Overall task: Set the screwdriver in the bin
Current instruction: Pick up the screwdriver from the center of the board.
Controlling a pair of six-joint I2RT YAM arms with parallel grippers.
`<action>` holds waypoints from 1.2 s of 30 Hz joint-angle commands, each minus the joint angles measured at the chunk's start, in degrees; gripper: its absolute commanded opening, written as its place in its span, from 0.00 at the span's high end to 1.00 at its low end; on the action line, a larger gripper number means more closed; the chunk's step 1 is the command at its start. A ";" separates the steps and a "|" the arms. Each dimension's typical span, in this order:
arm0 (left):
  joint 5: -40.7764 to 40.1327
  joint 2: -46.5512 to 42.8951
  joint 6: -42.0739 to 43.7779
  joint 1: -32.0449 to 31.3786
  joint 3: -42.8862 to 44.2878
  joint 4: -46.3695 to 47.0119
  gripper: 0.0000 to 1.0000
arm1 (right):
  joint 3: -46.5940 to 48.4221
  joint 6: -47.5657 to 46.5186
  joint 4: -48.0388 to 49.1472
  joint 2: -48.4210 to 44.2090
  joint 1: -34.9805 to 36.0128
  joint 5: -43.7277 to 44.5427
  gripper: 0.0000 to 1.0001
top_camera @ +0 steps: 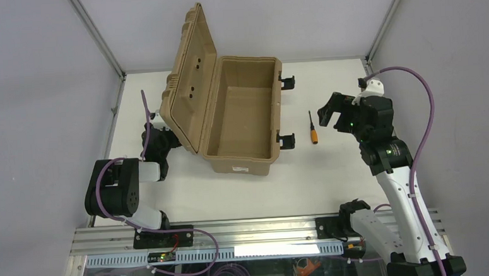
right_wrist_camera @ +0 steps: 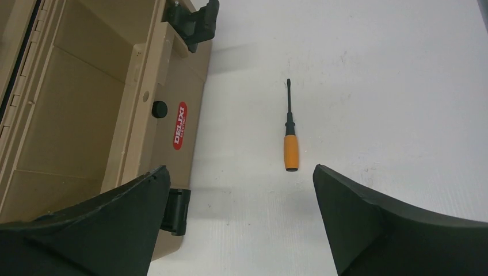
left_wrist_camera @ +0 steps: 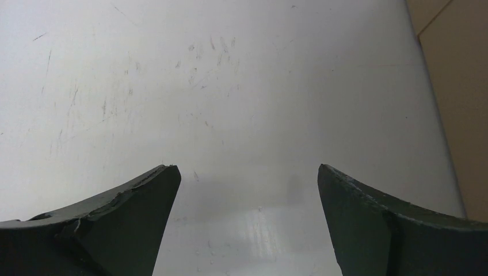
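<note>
The large tan hard-plastic bin (right_wrist_camera: 193,80) looks matt and smooth. The white bench (left_wrist_camera: 241,86) is smooth, faintly scratched, slightly glossy.

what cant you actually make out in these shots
Top view: the left gripper is partly behind the bin lid; its fingers cannot be told apart.
The screwdriver tip: too small in either view to tell its type.
Top view: the white label on the bin's near wall is too small to read.
Left wrist view: the bin is only a tan sliver, cut by the right edge.
</note>
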 commanded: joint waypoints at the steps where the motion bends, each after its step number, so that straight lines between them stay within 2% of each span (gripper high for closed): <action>1: 1.25 -1.76 -0.61 0.31 -0.25 2.16 0.01 | 1.30 -0.93 1.32 -0.99 -0.23 -0.54 0.01; 20: 1.25 -1.74 -0.61 0.31 -0.25 2.19 0.01 | 7.85 -2.86 -2.82 4.36 0.25 0.26 0.01; 36: 1.25 -1.81 -0.61 0.31 -0.25 2.16 0.01 | 26.13 -6.52 -16.07 19.11 0.34 2.46 0.01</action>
